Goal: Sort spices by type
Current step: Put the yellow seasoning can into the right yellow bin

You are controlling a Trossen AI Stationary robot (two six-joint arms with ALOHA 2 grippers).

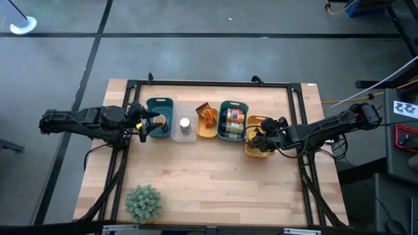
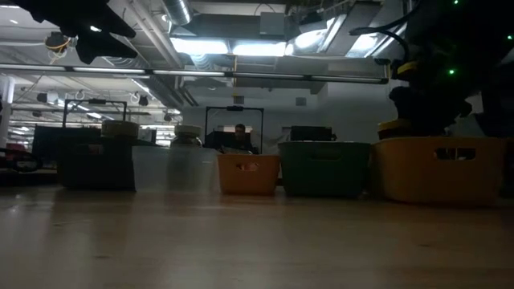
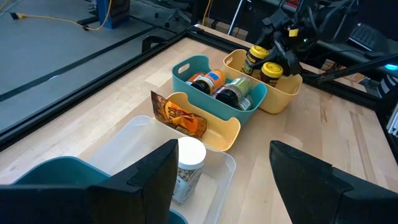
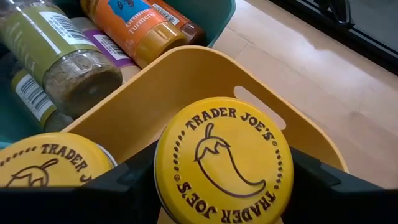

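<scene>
Your right gripper [image 4: 221, 186] closed around a yellow-lidded jar [image 4: 222, 160] inside the yellow tray [image 1: 260, 150] at 3 o'clock, your left gripper [image 3: 221, 171] spread wide and empty over the left teal tray, apparently hovering.

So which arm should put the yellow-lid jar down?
The right one. Its gripper already sits around the yellow-lid jar over the yellow bin. The left gripper is far off, by the teal bin.

Grey floor [image 1: 215, 59] around the wooden table [image 1: 215, 189]; bright ceiling lights [image 2: 233, 46] beyond.
</scene>
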